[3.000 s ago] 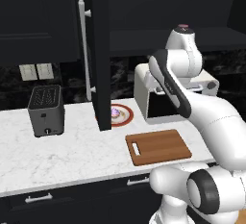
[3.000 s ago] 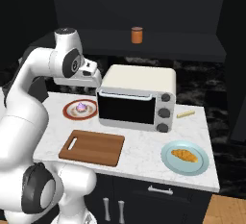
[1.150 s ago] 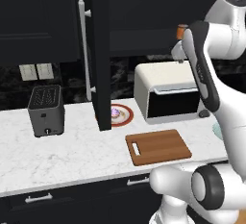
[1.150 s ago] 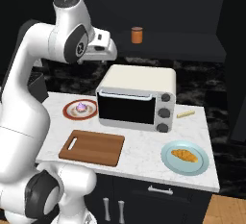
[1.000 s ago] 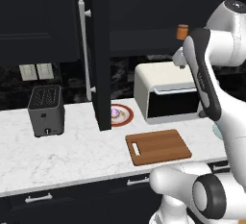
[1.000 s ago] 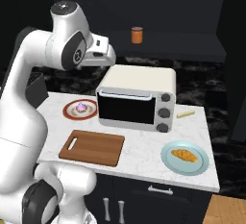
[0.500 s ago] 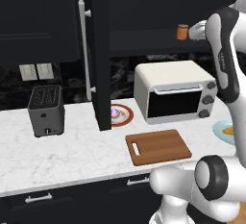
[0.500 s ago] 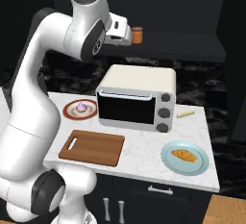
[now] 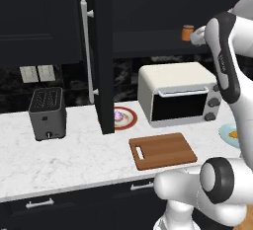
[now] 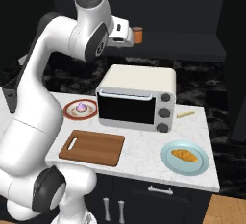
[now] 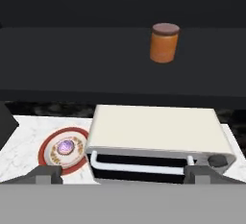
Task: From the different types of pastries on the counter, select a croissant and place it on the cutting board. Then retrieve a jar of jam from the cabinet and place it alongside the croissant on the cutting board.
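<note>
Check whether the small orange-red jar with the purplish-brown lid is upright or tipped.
Upright: the small orange-red jar stands on the dark cabinet shelf, lid on top.

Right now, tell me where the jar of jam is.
The jar of jam stands upright on the dark cabinet shelf, above the toaster oven; in the right base view the open gripper is just left of it.

Cream toaster oven (image 9: 179,94), dark toaster (image 9: 47,112), wall outlets (image 9: 38,73).
</note>
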